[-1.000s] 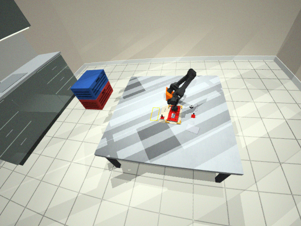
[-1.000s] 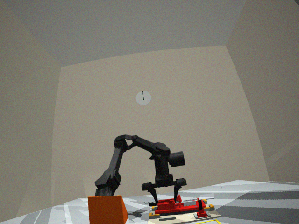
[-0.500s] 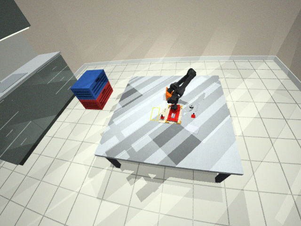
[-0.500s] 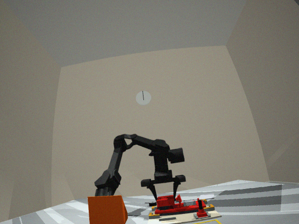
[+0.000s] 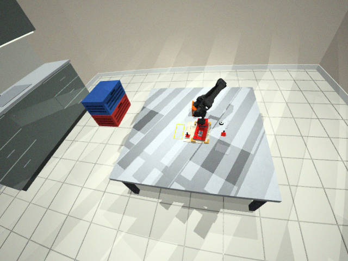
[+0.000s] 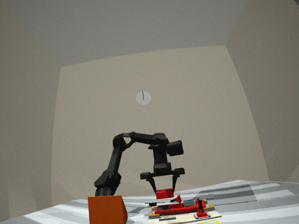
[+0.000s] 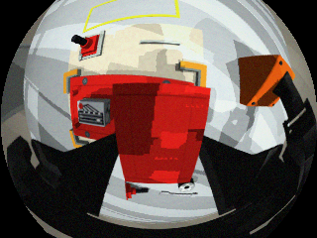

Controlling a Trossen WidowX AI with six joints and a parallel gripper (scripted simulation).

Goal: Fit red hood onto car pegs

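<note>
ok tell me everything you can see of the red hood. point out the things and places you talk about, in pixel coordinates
The hood [image 6: 165,193] [image 7: 163,129] is a red, boxy shell with a broad, flat top and straight edges, plastic by its look. It hangs in the air between the fingers of the gripper [image 6: 164,191], which grip it from two opposite sides. The exterior view shows a gap between it and the red chassis [image 6: 168,210] [image 7: 94,86] below, so it is not seated. It looks roughly level, perhaps slightly tilted. Its corner holes cannot be made out.
</note>
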